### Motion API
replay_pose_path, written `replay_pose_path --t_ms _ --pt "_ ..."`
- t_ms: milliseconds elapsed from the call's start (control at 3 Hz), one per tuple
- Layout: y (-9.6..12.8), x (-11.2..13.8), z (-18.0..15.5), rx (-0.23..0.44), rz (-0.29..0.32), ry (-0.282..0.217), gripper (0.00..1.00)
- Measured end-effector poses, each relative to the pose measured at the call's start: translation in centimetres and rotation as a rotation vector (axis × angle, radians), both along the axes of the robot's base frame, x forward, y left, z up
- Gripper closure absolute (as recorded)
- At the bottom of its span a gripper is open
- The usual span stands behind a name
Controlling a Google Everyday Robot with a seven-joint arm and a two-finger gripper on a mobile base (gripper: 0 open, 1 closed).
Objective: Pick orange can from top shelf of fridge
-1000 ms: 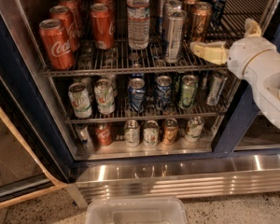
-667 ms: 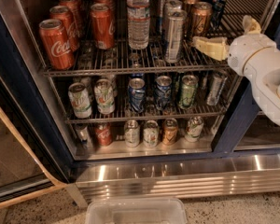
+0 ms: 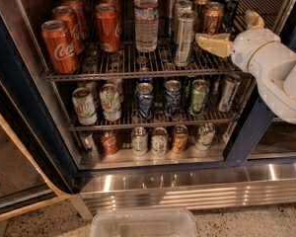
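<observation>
Gripper (image 3: 233,32): I see it at the right end of the top shelf (image 3: 138,69), fingers spread wide, holding nothing.
Orange can (image 3: 213,17): upright, just beside the nearer finger, deeper inside the fridge (image 3: 246,130).

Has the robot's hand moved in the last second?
Yes. Against the silver can, the gripper, on the right of the top shelf, has shifted up and slightly left, nearer the orange can.

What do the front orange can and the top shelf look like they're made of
The orange can looks like aluminium: copper-orange gloss, silver lid. The top shelf is bare metal wire, thin shiny bars. The tool, open by that can, seems matte cream plastic.
</observation>
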State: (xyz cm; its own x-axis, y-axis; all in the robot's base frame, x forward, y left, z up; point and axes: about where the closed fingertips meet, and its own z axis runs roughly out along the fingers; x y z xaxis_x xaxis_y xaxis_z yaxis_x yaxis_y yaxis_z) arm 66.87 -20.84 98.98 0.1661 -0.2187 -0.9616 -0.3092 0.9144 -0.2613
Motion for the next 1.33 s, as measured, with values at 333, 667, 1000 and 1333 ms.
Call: replay_pose_path --t_ms 333,667,1000,1333 --pt "0.9 1.0 -0.5 -0.005 0.021 0.015 0.20" --pt "0.6 1.3 -1.2 -0.001 0.007 0.032 0.26" --pt "-0.2 1.4 -1.6 0.006 -0.017 0.039 0.32" --pt "-1.6 1.8 -2.2 0.021 -0.058 0.048 0.34"
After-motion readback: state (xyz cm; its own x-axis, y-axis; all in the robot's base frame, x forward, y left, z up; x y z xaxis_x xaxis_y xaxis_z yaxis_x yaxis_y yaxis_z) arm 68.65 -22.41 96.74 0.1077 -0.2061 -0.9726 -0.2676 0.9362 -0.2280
